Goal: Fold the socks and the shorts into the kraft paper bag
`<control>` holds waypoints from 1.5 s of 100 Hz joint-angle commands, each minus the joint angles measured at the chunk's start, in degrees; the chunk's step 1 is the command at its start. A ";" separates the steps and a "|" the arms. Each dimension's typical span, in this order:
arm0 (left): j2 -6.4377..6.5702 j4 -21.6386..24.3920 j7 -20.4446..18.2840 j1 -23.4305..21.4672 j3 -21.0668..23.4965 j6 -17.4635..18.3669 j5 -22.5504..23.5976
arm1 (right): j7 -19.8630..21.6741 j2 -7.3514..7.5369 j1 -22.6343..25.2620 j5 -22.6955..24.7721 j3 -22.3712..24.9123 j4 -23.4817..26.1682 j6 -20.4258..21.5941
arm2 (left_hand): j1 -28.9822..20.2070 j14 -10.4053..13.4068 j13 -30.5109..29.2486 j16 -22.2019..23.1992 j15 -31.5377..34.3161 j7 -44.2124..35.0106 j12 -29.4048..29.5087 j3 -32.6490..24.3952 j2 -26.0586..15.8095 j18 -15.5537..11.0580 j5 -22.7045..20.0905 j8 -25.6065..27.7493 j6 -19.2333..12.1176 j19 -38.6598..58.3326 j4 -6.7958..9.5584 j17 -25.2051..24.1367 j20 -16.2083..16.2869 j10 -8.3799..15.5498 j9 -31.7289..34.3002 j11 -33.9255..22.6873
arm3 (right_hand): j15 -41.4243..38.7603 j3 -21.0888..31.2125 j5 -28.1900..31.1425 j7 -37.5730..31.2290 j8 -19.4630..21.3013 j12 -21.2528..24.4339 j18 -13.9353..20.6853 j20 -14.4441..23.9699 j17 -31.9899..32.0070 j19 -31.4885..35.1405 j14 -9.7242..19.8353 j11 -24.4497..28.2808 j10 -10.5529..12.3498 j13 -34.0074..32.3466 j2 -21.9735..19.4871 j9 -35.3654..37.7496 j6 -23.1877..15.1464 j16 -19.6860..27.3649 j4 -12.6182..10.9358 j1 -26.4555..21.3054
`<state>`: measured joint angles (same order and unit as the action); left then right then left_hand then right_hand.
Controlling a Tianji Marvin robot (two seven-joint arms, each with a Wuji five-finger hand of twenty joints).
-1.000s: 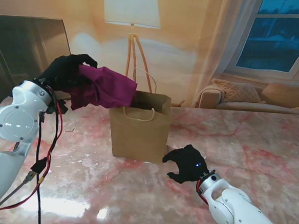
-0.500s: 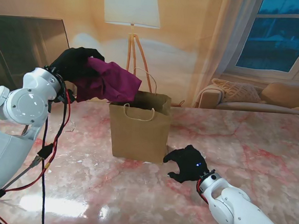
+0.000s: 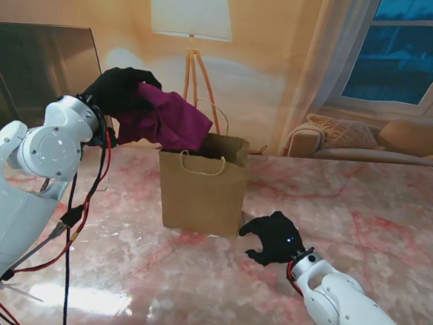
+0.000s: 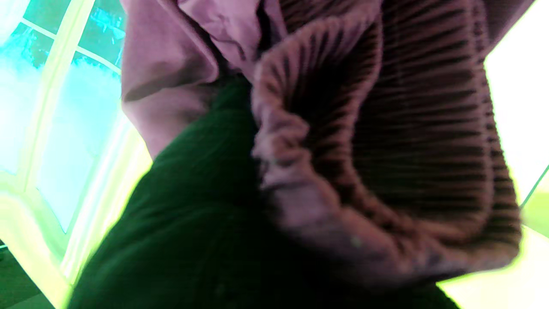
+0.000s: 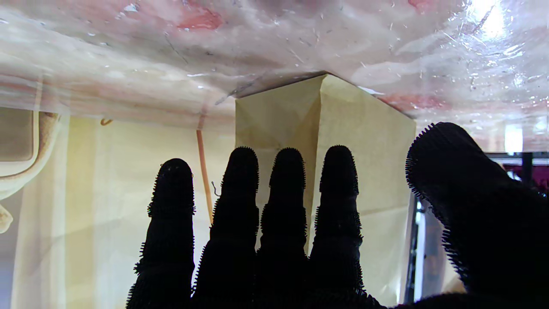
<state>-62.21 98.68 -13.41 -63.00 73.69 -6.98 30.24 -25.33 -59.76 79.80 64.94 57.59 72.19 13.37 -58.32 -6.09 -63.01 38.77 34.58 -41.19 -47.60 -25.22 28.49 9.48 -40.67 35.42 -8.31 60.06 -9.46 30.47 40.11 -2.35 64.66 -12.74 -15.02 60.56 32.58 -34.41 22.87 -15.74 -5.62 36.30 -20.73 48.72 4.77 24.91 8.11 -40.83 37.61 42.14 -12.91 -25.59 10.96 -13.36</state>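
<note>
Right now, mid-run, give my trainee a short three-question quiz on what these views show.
1. True or false: the left hand is shut on the maroon shorts.
2. Where do the shorts hang? A) flat on the table B) in the air at the open top of the kraft paper bag C) on the lamp
3. Fill in: the right hand holds ____, its fingers spread near the bag's lower corner.

Key: 1 true. 2 B. 3 nothing.
</note>
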 commanded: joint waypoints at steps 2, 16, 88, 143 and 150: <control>-0.14 0.69 -0.54 1.41 -0.77 -0.03 0.56 | -0.57 -0.36 0.11 -0.20 -0.35 -0.53 -0.13 | -3.02 0.93 -3.02 -0.32 -0.18 -3.44 1.17 -2.49 -3.01 -1.58 -4.41 -2.47 -2.53 -0.09 4.15 0.94 -0.12 -0.49 3.62 -0.15 | 0.00 -0.72 0.65 1.38 0.73 0.58 -1.14 1.08 1.19 1.42 -0.59 -0.19 -1.15 1.03 -1.02 -1.75 -0.78 -0.67 -2.47 -0.01; -0.08 0.16 -0.74 2.43 -2.42 0.74 2.25 | -1.03 -0.44 -0.09 -0.64 -0.56 -1.22 0.05 | -1.16 1.51 -4.49 -1.14 0.24 -3.52 3.36 -4.10 -0.86 -2.19 -6.46 -7.28 -1.36 0.36 4.13 2.58 -0.48 -1.28 5.01 0.03 | 0.01 -0.88 0.64 1.40 0.74 0.58 -1.20 1.13 1.18 1.43 -0.72 -0.18 -1.16 1.05 -1.19 -1.73 -0.95 -0.67 -2.52 0.11; 0.18 -4.53 -0.46 7.74 -11.67 4.77 14.04 | -2.58 -0.72 -0.62 -1.75 -0.81 -3.22 0.53 | 2.90 2.04 -7.07 -0.86 4.01 -4.21 5.97 -8.87 2.34 -0.54 -10.16 -14.40 -0.68 3.95 3.03 5.06 -0.19 -1.55 7.28 -0.43 | 0.11 -1.59 0.28 1.61 0.81 0.66 -1.33 1.37 1.54 1.30 -0.74 -0.37 -1.23 1.23 -2.97 -1.78 -1.50 -0.73 -2.87 0.77; -0.34 -1.97 -0.75 7.97 -10.33 -1.92 9.78 | -3.67 -0.88 -0.98 -2.42 -0.75 -4.79 0.58 | -3.47 1.61 -5.19 1.74 5.23 -1.35 6.87 6.64 -9.85 0.13 -2.81 -4.04 1.64 4.56 4.56 2.39 0.83 -1.36 3.48 -7.00 | -0.06 -1.67 0.42 1.58 1.00 0.68 -1.48 1.78 1.84 1.47 -0.85 -0.43 -1.25 1.51 -3.88 -2.01 -2.08 -1.02 -3.27 0.73; -0.30 -1.45 -0.99 7.68 -9.72 -2.44 9.39 | -3.66 -0.86 -1.00 -2.35 -0.70 -4.78 0.59 | -4.15 1.58 -5.15 1.81 5.20 -1.05 7.99 8.13 -10.82 0.10 -2.36 -3.66 2.11 4.47 4.69 2.26 1.04 -1.30 3.41 -7.38 | -0.05 -1.63 0.48 1.54 1.03 0.69 -1.54 1.80 1.93 1.44 -0.90 -0.46 -1.23 1.59 -3.84 -2.09 -2.09 -1.03 -3.27 0.68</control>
<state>-62.68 96.24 -14.37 -55.58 63.31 -9.09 40.11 -28.93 -60.39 78.59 62.32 56.99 67.31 13.81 -57.56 -6.08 -67.67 39.50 37.55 -40.60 -40.84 -17.82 25.45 9.28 -42.40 29.42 -6.67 64.34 -9.46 33.27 39.53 -2.95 68.22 -16.15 -15.02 59.82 32.58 -33.79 22.92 -15.74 -6.19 36.34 -20.10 48.73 4.70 24.91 8.06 -40.81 34.58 42.14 -14.18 -25.59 10.96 -13.33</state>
